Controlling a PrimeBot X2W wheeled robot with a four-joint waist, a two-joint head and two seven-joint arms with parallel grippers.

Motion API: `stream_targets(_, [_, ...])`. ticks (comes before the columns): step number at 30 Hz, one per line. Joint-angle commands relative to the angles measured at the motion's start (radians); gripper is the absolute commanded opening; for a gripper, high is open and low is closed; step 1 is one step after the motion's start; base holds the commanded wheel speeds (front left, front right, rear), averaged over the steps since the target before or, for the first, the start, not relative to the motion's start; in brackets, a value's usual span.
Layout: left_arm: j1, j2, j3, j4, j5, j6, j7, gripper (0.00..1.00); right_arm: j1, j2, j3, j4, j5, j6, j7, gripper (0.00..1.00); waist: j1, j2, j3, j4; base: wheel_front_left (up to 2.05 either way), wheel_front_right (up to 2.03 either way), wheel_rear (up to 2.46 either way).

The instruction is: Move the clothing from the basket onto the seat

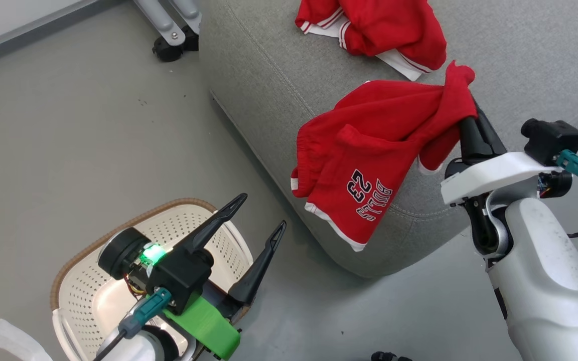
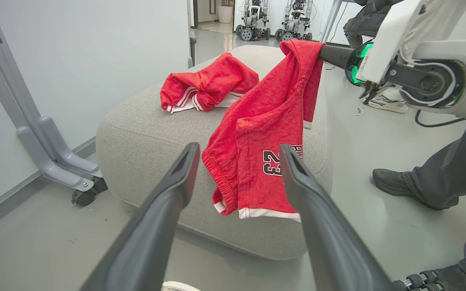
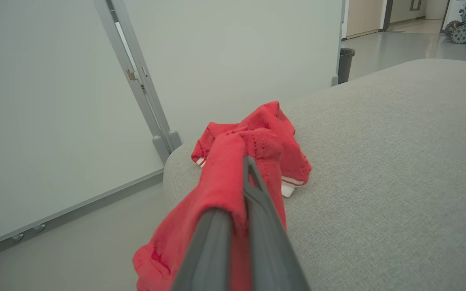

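Clock positions read on the head view.

1. Red garment printed "BULLS 23" [image 1: 369, 145] [image 2: 265, 121] [image 3: 217, 190]. At 2 o'clock of centre. One bunched end raised and pinched; the rest spread down over the seat's rounded near edge, white-trimmed hem hanging over the side toward 6 o'clock. Print upside down.

2. Second red garment [image 1: 384, 25] [image 2: 204, 83] [image 3: 293, 161]. At 12 to 1 o'clock, crumpled on the seat top, white-striped trim showing. Just beyond item 1; contact between the two not clear.

3. Seat [image 1: 520, 60] [image 2: 144, 137] [image 3: 399, 161]. Light-grey upholstered cushion, stitched seam along the edge, spanning 11 to 5 o'clock. Bearing both garments.

4. Right gripper [image 1: 464, 123] [image 2: 330, 54] [image 3: 249, 182]. At 3 o'clock, fingers pressed together on the raised end of item 1, tips wrapped in cloth.

5. Basket [image 1: 118, 225]. At 7 to 8 o'clock on the floor, well apart from the seat. Cream perforated walls, brown rim.

6. Left gripper [image 1: 264, 210] [image 2: 239, 148]. At 7 o'clock, above the basket's far rim, fingers spread wide, holding nothing, pointing toward item 1.

7. Surroundings. Wheeled grey stand [image 1: 171, 30] [image 2: 55, 157] at 11 o'clock beside the seat. A person's dark shoe [image 2: 395, 184] and trouser leg on the floor past the seat, in the left wrist view.
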Motion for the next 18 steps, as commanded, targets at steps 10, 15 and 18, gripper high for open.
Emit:
stream_targets(10, [-0.07, 0.044, 0.012, -0.055, 0.029, -0.006, 0.035, 1.0, -0.184, -0.049, -0.166, -0.069, -0.033, 0.0, 0.042, 0.0, 0.0, -0.0001, 0.136, 0.003, 0.0, 0.0, 0.0])
stream_targets(15, [-0.115, 0.059, 0.024, -0.084, 0.041, -0.013, 0.043, 1.0, -0.336, -0.117, -0.255, -0.106, -0.043, 0.0, 0.099, 0.0, 0.0, -0.0001, 0.199, 0.045, 0.0, 0.0, 0.0])
stream_targets(18, [-0.144, 0.062, 0.024, -0.1, 0.051, -0.018, 0.045, 1.0, -0.435, -0.168, -0.315, -0.111, -0.069, 0.0, 0.142, 0.0, 0.0, -0.0001, 0.245, 0.079, 0.0, 0.0, 0.0])
